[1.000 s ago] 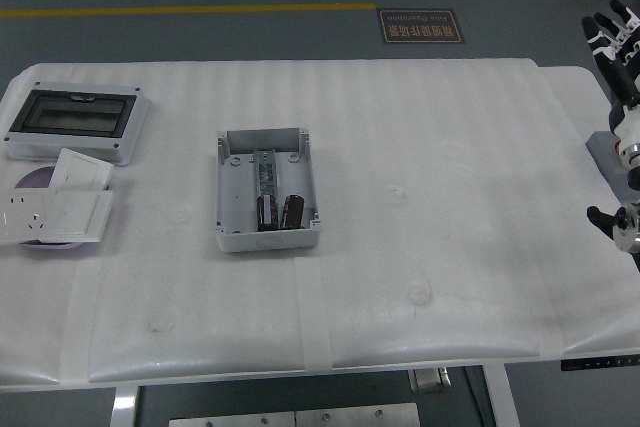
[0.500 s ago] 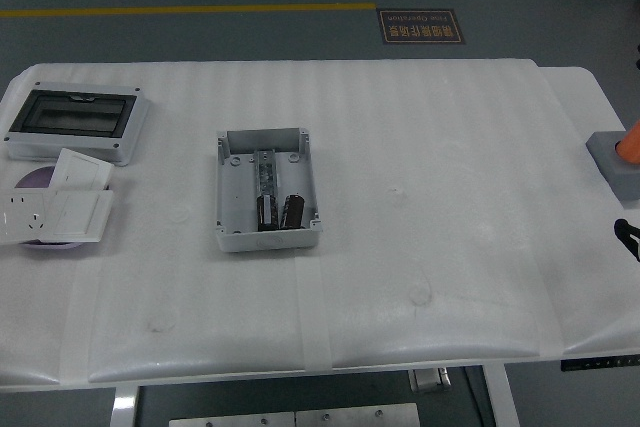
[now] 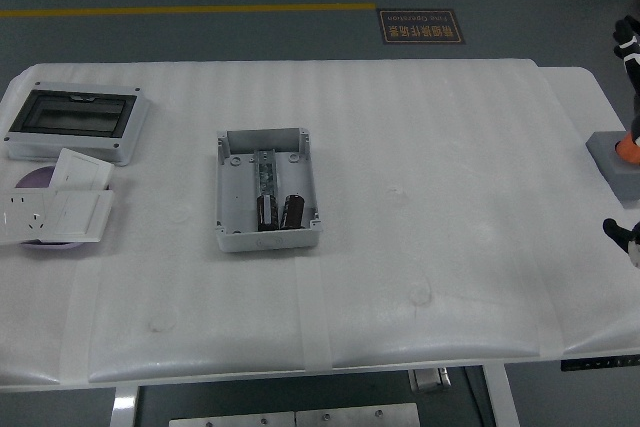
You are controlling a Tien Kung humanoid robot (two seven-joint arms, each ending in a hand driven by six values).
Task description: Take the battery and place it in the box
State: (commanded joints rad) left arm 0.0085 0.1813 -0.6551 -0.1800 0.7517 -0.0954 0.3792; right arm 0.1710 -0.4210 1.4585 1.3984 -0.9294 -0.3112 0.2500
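An open grey box (image 3: 270, 239) sits left of the table's middle. Two dark cylindrical batteries lie side by side at its near end, one (image 3: 266, 213) on the left and one (image 3: 294, 211) on the right. A metal rail runs along the box floor behind them. My right hand (image 3: 630, 142) only shows at the right edge, far from the box. Its black fingertips (image 3: 628, 37) point up and its thumb (image 3: 618, 231) sits lower, spread apart and holding nothing. My left arm is out of view.
A grey enclosure with a dark window (image 3: 75, 119) stands at the far left. White socket plates (image 3: 55, 213) and a purple disc (image 3: 33, 179) lie in front of it. A small grey block (image 3: 607, 160) sits at the right edge under my hand.
My right hand pulled back to the right, almost leaving the picture half a second ago. Now its fingertips and thumb show again at the edge. The box and batteries have not moved.
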